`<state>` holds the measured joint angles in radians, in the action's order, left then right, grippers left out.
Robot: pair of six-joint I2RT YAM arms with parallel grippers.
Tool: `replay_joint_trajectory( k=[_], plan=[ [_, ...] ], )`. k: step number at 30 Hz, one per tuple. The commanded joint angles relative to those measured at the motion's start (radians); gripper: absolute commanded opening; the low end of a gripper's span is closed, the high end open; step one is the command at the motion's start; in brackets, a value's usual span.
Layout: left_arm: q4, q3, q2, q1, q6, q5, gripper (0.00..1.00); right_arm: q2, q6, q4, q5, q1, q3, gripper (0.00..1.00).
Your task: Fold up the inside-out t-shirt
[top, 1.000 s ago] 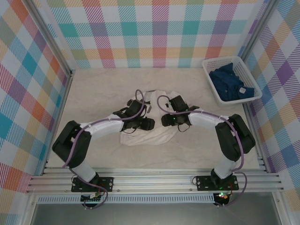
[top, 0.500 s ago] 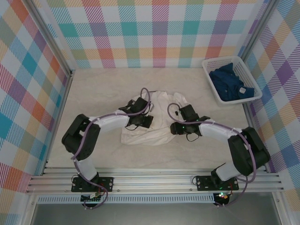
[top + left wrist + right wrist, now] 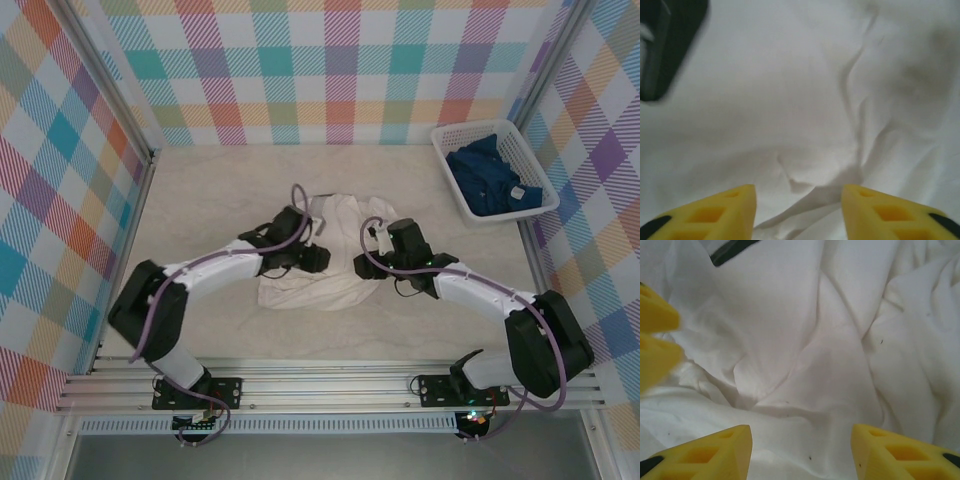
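The shirt [image 3: 325, 288] lies crumpled and white on the table [image 3: 210, 190], between the two grippers; both arms reach it from the near edge, elbows bowed outward, forearms low and angled inward. The left gripper [image 3: 318, 260] is over the shirt's left half, the right gripper [image 3: 362, 263] at its right edge, and the two point at each other across the cloth. In the left wrist view the left gripper [image 3: 797, 192] has its yellow fingers [image 3: 735, 207] spread apart just above wrinkled fabric, gripping nothing; in the right wrist view the right gripper [image 3: 800, 435] is likewise spread wide over folds. A basket [image 3: 475, 135] holding a dark blue garment [image 3: 490, 180] sits well off to the shirt's far right.
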<state>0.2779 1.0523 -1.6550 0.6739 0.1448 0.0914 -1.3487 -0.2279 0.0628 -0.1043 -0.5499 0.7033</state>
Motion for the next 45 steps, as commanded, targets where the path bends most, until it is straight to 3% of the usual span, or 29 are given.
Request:
replay_joint_trajectory(
  k=[1,4,8,11,19,25,29,31,33,35,40,45],
  plan=[
    [0.122,0.046,-0.099,0.015,-0.089,-0.127,0.54,0.013,-0.016,-0.003,0.011,-0.005,-0.004,0.55],
    [0.111,0.089,-0.184,0.026,-0.086,-0.135,0.54,0.023,-0.022,0.000,0.006,-0.006,-0.013,0.55],
    [0.038,0.088,-0.172,0.026,-0.029,-0.137,0.14,0.024,-0.029,0.005,0.002,-0.005,-0.019,0.55],
    [-0.049,0.038,-0.074,0.014,0.014,-0.076,0.01,0.032,-0.017,0.013,-0.007,-0.005,-0.030,0.54],
    [-0.220,-0.115,0.208,-0.112,0.200,0.292,0.00,-0.019,0.003,-0.114,-0.169,-0.015,-0.017,0.60],
    [-0.216,-0.142,0.282,-0.140,0.252,0.357,0.00,-0.090,-0.026,-0.171,-0.193,-0.031,0.044,0.66],
    [-0.213,-0.140,0.320,-0.150,0.283,0.366,0.00,-0.178,-0.011,-0.188,-0.274,-0.077,0.099,0.72],
    [-0.191,-0.128,0.339,-0.151,0.286,0.358,0.00,-0.208,-0.009,-0.144,-0.234,-0.102,0.124,0.61],
    [-0.176,-0.125,0.371,-0.157,0.295,0.343,0.00,-0.213,-0.004,-0.064,-0.146,-0.103,0.132,0.32],
    [-0.163,-0.121,0.406,-0.167,0.299,0.321,0.00,-0.173,0.028,-0.019,-0.090,-0.104,0.105,0.19],
    [-0.091,-0.094,0.485,-0.187,0.291,0.204,0.00,0.032,0.049,-0.024,-0.044,-0.104,-0.035,0.18],
    [-0.101,-0.059,0.526,-0.198,0.316,0.237,0.00,0.166,0.048,0.015,0.039,-0.104,-0.123,0.19]
  ],
)
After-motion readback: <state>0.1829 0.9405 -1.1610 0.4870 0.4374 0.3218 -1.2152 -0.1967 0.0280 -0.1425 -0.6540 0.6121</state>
